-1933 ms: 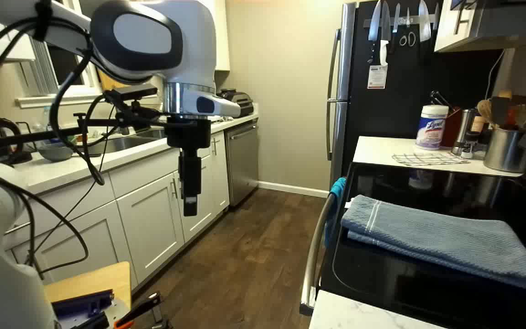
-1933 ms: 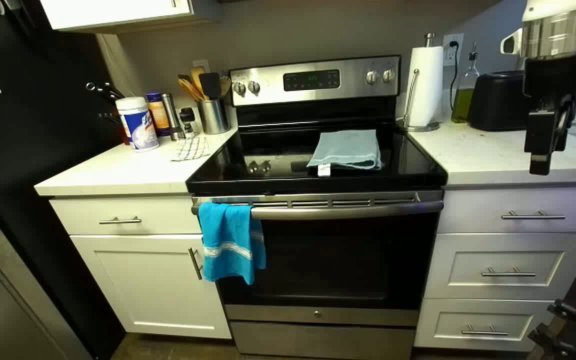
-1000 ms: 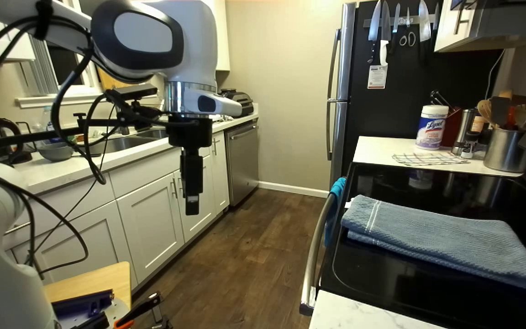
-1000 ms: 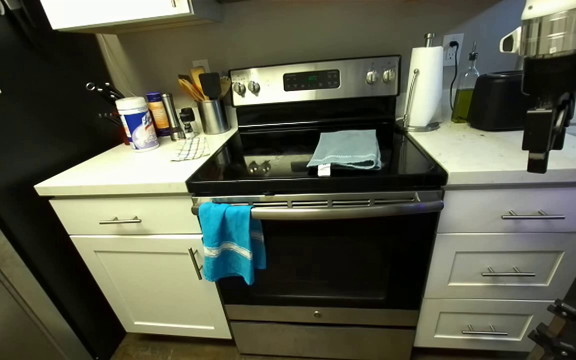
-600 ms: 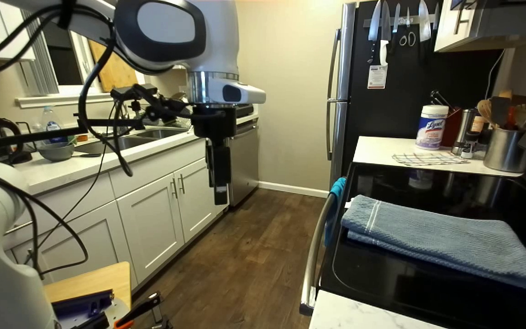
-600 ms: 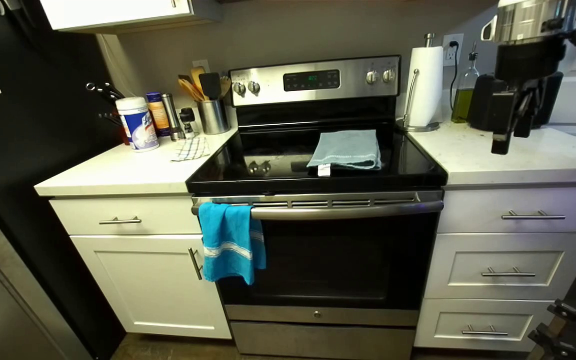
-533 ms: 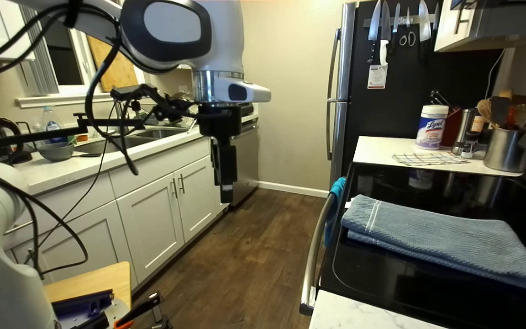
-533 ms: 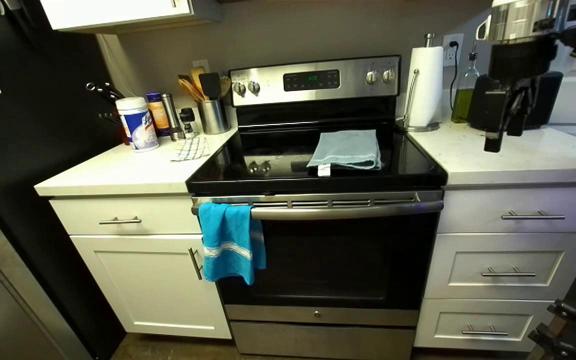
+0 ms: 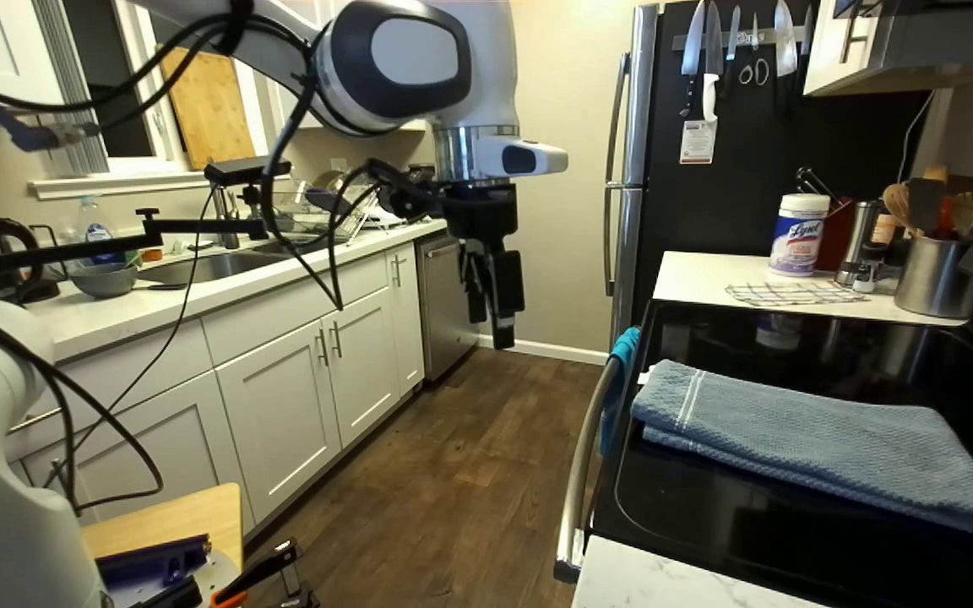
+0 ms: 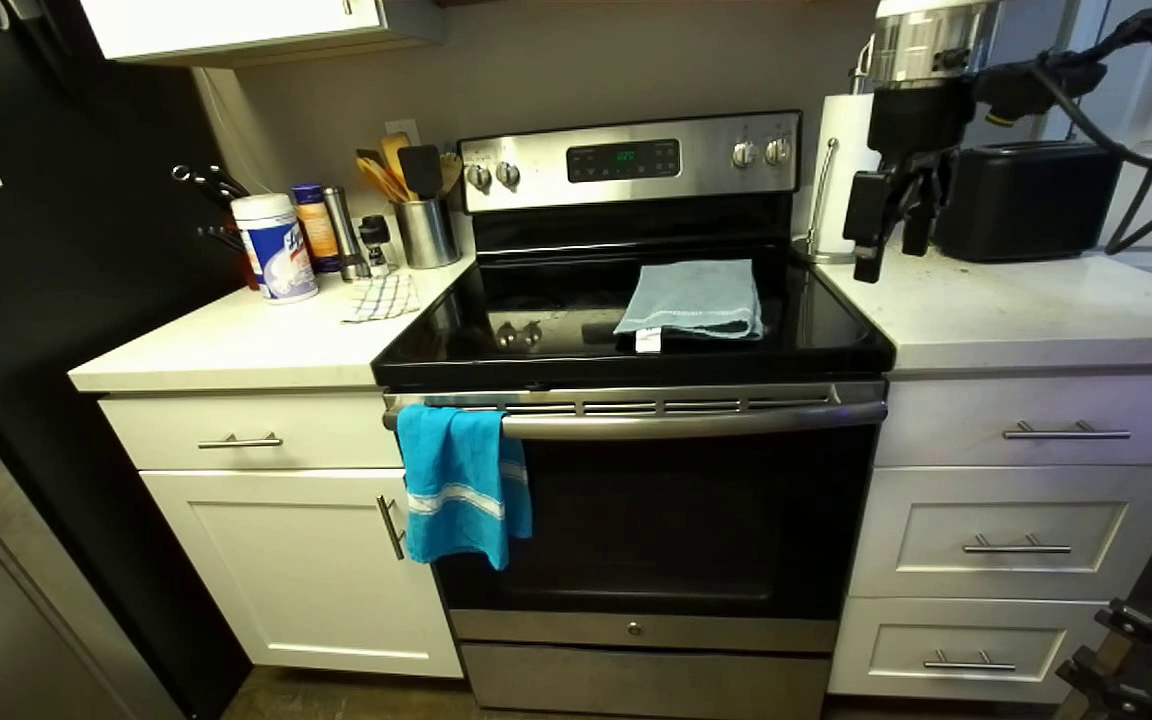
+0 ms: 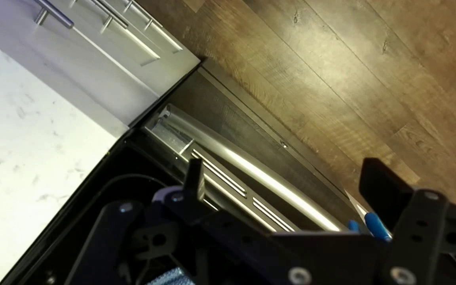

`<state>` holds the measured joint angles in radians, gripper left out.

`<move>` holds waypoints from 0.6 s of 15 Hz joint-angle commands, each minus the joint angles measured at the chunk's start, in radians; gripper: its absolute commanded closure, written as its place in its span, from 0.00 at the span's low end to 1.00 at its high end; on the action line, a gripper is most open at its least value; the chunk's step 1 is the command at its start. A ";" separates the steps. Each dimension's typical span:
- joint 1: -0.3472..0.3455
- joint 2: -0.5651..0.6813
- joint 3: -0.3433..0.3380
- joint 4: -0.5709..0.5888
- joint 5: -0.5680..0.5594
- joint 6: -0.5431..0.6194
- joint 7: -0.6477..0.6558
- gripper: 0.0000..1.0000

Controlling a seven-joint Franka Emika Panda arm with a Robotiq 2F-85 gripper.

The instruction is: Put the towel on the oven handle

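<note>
Lying folded on the black cooktop (image 9: 689, 507): towel (image 9: 816, 447). Spanning the oven (image 10: 656, 520): handle (image 10: 676, 426), a bright blue cloth (image 10: 456, 490) hanging at one end. Flanking: white counters (image 10: 1016, 310). Arm (image 9: 419, 76) is pointing the gripper (image 11: 285, 174) downward, apart from the towel, fingers (image 11: 378, 182) standing wide; how high it is hanging is hard to judge.

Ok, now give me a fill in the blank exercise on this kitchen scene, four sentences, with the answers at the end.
1. The blue-grey towel on the black stovetop lies ____, not spread out.
2. A bright blue cloth hangs over the oven ____.
3. The knives hang on the black side of the ____.
4. The empty gripper is not shut but ____.

Missing words: folded; handle; fridge; open.
</note>
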<state>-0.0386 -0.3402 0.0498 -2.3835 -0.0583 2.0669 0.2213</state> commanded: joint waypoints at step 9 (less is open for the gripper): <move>-0.001 0.142 0.108 0.062 -0.653 -0.009 0.274 0.00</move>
<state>-0.0388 -0.2207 0.1315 -2.3186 -0.5626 2.0736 0.4275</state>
